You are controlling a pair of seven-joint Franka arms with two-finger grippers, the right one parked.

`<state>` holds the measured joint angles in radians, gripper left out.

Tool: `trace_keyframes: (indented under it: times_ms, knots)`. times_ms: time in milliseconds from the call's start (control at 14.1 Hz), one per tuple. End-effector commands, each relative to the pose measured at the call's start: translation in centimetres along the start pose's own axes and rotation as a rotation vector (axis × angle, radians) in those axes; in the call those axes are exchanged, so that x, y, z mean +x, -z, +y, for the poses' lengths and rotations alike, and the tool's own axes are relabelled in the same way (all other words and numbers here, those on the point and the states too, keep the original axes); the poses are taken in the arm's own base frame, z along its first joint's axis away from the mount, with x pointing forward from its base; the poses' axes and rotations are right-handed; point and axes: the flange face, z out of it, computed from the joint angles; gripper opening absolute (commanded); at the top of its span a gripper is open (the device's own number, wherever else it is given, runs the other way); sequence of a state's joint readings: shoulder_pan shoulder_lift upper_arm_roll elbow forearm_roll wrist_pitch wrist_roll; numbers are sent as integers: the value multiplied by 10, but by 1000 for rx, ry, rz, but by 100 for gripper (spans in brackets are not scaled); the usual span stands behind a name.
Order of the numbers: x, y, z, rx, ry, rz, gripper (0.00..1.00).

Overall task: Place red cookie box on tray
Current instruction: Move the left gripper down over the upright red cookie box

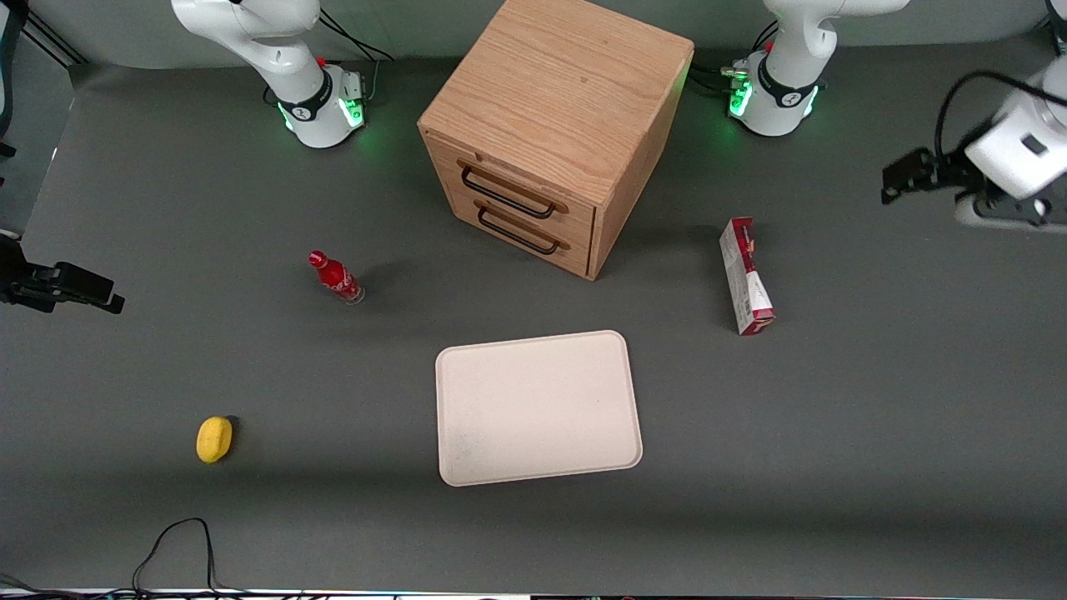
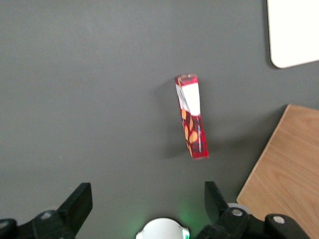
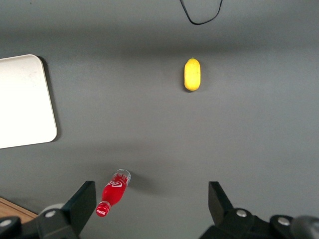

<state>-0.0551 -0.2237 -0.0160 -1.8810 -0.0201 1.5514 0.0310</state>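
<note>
Pincer point(image 2: 144, 204) is held wide open and empty above the red cookie box point(image 2: 192, 117); tipping is risked if the box is gripped off-centre.

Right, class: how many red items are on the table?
2. The red cookie box lies toward the working arm's end, beside the wooden cabinet; the open gripper hovers above it. The red cola bottle stands toward the parked arm's end.

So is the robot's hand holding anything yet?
Gripper: jaws open, holding nothing, up above the table near the red cookie box, not touching it.
</note>
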Motion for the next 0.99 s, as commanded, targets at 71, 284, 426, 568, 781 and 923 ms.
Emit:
trace_keyframes:
  times_ms: [71,284,426,568,781,923]
  knots:
    - [-16,-12,45,16,44,51,100]
    - [-9,-19,92,4,77,74,100]
    - [-4,-27,110,9,77,72,100]
    - [1,-32,109,4,77,76,100]
    - [22,-70,101,0,80,58,100]
    - [30,-111,95,1,88,76,100]
